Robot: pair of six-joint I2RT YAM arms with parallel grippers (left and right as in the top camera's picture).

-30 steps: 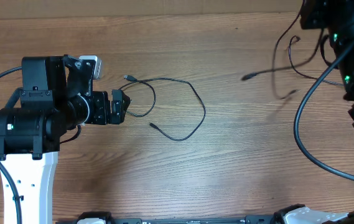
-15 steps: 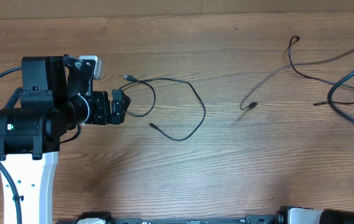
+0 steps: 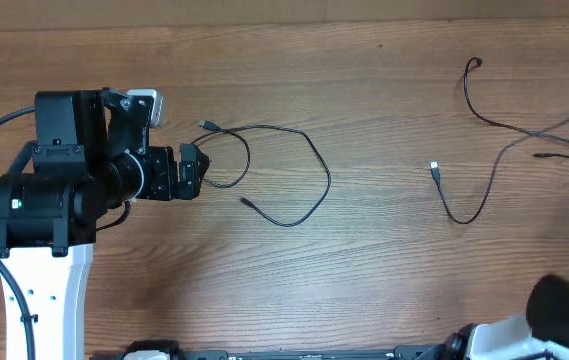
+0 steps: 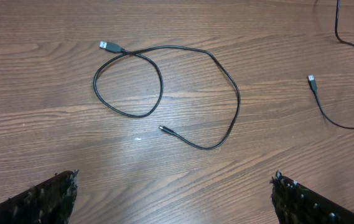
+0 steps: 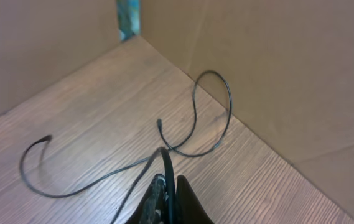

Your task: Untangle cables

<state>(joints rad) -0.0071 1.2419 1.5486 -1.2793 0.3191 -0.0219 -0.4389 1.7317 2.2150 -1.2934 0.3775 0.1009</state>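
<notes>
Right wrist, right claw (image 5: 167,190) pinching cable (image 5: 166,163)

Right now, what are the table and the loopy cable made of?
The table looks like wood or wood-print laminate: brown with grain lines. The cable is probably rubbery plastic: matte black, bending in soft loops. Its plug has a silvery tip, likely metal.

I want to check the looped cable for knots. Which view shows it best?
Left wrist: the looped cable lies whole and large, with both ends and its one crossing clear. Overhead shows it smaller and partly hidden by the left gripper. Right wrist shows only other cables.
</notes>
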